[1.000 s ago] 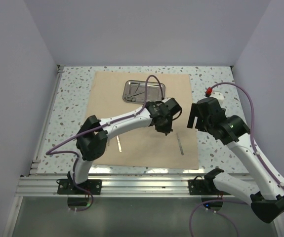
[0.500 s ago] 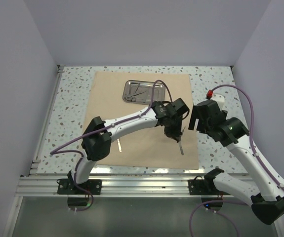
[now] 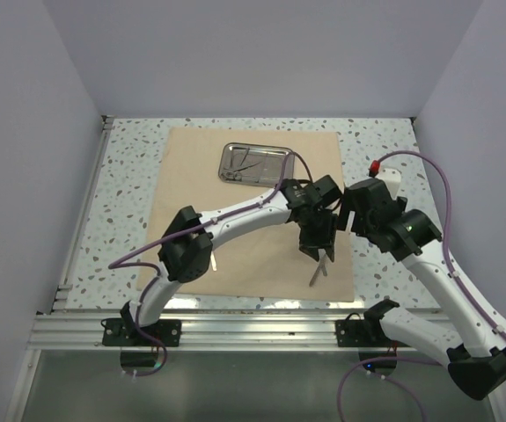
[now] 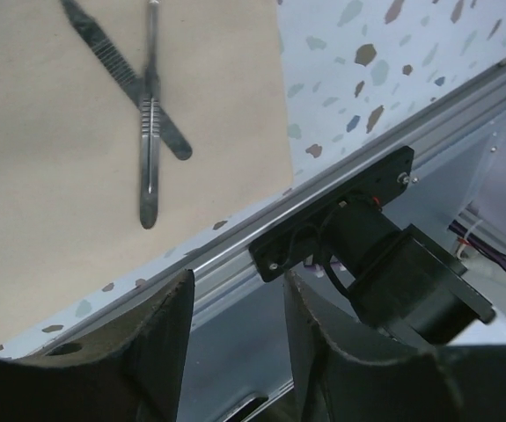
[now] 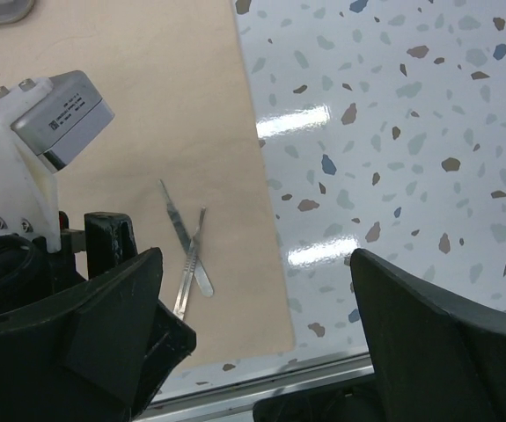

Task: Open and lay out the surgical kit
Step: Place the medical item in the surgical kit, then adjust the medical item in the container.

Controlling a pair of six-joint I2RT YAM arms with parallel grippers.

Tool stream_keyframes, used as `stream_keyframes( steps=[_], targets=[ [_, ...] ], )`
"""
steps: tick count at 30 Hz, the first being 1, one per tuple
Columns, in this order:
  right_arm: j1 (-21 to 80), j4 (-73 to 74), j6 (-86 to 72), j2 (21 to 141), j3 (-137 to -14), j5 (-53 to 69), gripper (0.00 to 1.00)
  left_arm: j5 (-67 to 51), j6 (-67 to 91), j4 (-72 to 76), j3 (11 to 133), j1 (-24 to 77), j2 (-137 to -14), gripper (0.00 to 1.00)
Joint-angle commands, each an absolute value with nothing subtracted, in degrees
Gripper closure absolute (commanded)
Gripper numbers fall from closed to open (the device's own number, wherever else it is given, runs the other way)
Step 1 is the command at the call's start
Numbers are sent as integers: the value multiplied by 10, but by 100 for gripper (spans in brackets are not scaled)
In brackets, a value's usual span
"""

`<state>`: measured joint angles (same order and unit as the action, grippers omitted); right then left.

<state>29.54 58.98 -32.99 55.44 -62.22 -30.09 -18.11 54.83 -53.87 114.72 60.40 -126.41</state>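
Observation:
The surgical kit's tan cloth [image 3: 235,207] lies spread flat on the table. Its steel tray [image 3: 275,163] sits at the far side with thin instruments [image 3: 242,163] in it. Two slim silver instruments [image 3: 320,267] lie crossed on the cloth's near right corner, also seen in the left wrist view [image 4: 149,101] and the right wrist view [image 5: 187,255]. My left gripper [image 3: 317,249] hovers just above them; its jaws [image 4: 235,343] are open and hold nothing. My right gripper [image 3: 351,211] hangs close beside it, wide open [image 5: 261,352] and empty.
Another silver instrument [image 3: 211,258] lies on the cloth's near left part, close to the left arm's elbow. The speckled table [image 5: 393,132] shows bare to the right of the cloth. An aluminium rail [image 4: 235,237] runs along the near edge.
My left gripper travelled right and toward the near edge, then opened, leaving a second instrument lying across the one that was there. My right gripper shifted slightly and opened a little wider.

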Motion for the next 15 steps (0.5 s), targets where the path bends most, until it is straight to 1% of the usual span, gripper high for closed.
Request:
stream_keyframes(
  steps=[1,4,6,7,8,12,15],
  targets=[
    [294,570,-323,557,-625,-327,8,-242,548,-554,1213,601,-1267,50],
    [293,570,-317,558,-631,-335,7,-247,542,-548,1224,586,-1259,49],
    [292,570,-314,559,-636,-337,7,-242,528,-534,1212,563,-1248,52],
    [293,570,-309,559,-639,-336,7,-233,522,-529,1205,536,-1237,56],
    [291,569,-305,560,-641,-329,7,-227,508,-526,1197,521,-1231,57],
    [292,563,-296,564,-655,-304,6,-184,460,-514,1170,436,-1212,58],
    [292,563,-294,565,-664,-296,6,-134,411,-512,1206,375,-1222,58]
  ],
)
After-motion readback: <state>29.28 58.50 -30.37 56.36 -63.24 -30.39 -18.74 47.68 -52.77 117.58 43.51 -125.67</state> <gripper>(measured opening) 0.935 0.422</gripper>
